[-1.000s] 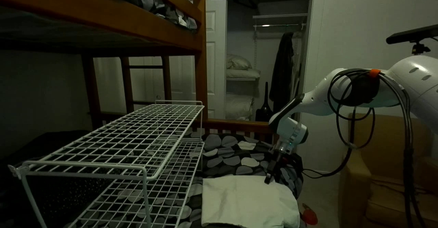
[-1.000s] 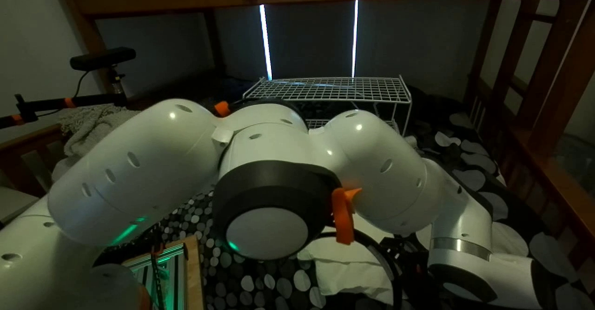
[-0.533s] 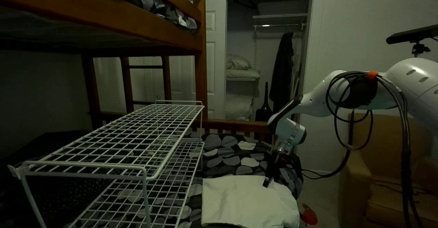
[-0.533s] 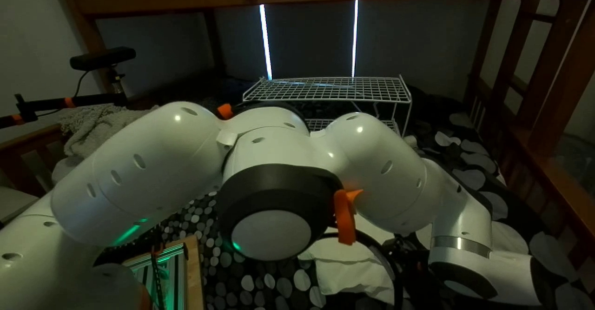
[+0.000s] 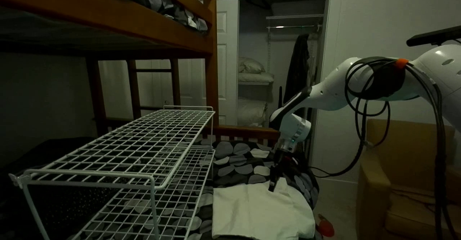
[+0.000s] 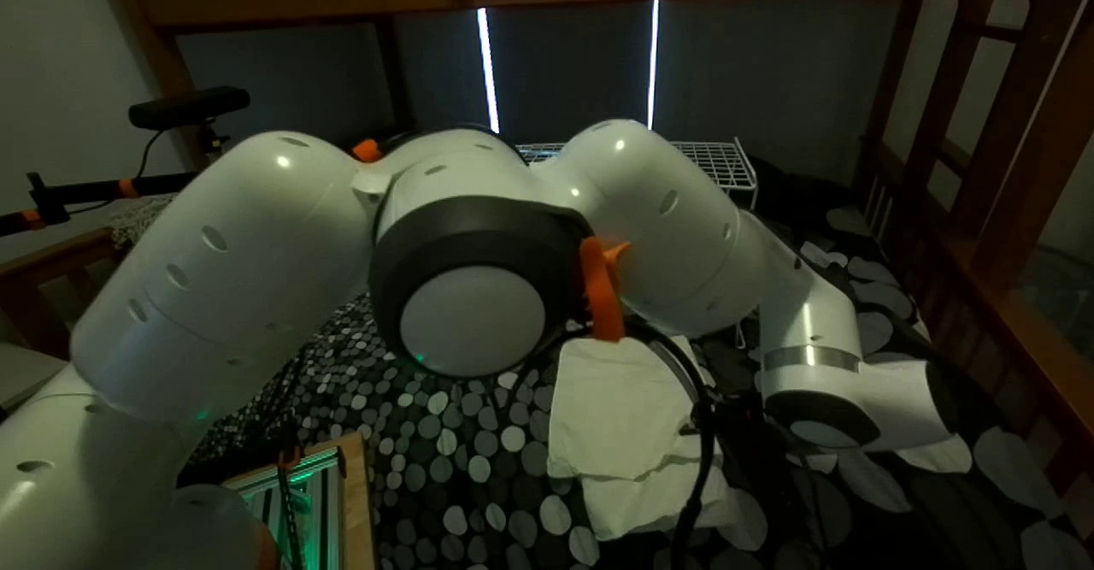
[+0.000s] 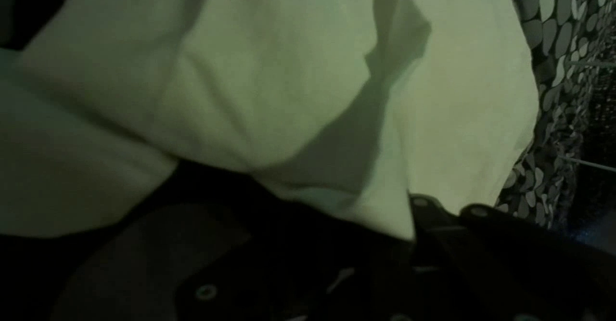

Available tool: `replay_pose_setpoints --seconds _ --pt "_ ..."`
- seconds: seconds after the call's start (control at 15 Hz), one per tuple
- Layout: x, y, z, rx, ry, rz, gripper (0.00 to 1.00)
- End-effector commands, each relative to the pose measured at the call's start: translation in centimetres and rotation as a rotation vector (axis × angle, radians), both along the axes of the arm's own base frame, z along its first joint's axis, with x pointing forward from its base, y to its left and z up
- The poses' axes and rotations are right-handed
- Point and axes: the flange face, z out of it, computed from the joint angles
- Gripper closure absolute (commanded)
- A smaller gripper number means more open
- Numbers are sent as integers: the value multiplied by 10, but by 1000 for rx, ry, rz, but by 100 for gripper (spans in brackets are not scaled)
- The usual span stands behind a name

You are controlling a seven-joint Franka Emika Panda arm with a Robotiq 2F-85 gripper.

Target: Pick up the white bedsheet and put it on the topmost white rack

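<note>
The white bedsheet (image 5: 259, 211) lies folded on the patterned bed, and it also shows in an exterior view (image 6: 611, 416). My gripper (image 5: 272, 185) is at its far edge, jaws closed on a corner that is pulled up a little. Cloth (image 7: 298, 80) fills most of the wrist view, its folds running down to a point between the dark fingers (image 7: 481, 224). The wire rack has two tiers, and its topmost white rack (image 5: 90, 174) stands bare to the left of the sheet. In an exterior view my arm hides much of that rack (image 6: 718, 160).
The rack's lower shelf (image 5: 144, 204) sits beneath the top one. An upper bunk rail (image 5: 144, 24) overhangs the rack, with a bed post (image 5: 211, 89) behind. A yellow armchair (image 5: 403, 139) is at the right, and a bed-end rail (image 5: 248, 131) runs behind the gripper.
My jaws have closed on the bedsheet's corner. The arm has risen and shifted toward the rack, drawing that edge of the sheet slightly up while most of it stays on the bed.
</note>
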Motion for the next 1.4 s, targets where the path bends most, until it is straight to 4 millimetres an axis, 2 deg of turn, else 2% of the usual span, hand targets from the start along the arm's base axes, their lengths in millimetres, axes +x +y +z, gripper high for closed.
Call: replay_pose_setpoints --seconds 0.0,0.33,0.6,0.8,0.87,1.0,1.07,1.27,1.33 --pt "-18 32 43 -104 -16 -5 99" --pt "-33 66 101 -202 -58 -4 99" --pt "-50 78 154 -221 -31 36 99" --pt "-58 79 194 -219 -87 40 99" --pt "-39 80 172 -197 -71 47 96" --pt "-44 80 193 -204 -100 44 96" --pt "-47 81 197 -205 -104 44 96" --pt "-50 81 195 -205 -97 45 96" --pt "-50 85 199 -199 -111 48 99"
